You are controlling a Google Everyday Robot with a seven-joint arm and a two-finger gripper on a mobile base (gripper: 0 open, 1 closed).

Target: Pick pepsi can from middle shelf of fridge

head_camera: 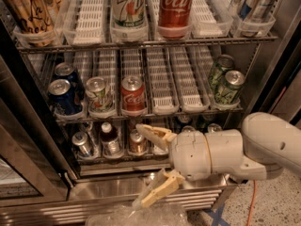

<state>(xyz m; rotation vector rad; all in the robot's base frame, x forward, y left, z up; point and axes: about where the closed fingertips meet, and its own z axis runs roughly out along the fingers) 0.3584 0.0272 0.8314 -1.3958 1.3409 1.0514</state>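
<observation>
Two dark blue pepsi cans stand one behind the other in the leftmost lane of the middle shelf; the front one has a silver top, the rear one is partly hidden behind it. My gripper is open in front of the fridge's bottom tier, below and right of the pepsi cans. One cream finger points left at the bottom shelf level, the other hangs over the steel base. Nothing is between the fingers.
On the middle shelf a white-and-green can and a red Coca-Cola can stand right of the pepsi cans, with two green cans at far right. Tall cans fill some lanes of the top shelf. Small bottles and cans sit below. Crumpled plastic lies at the front.
</observation>
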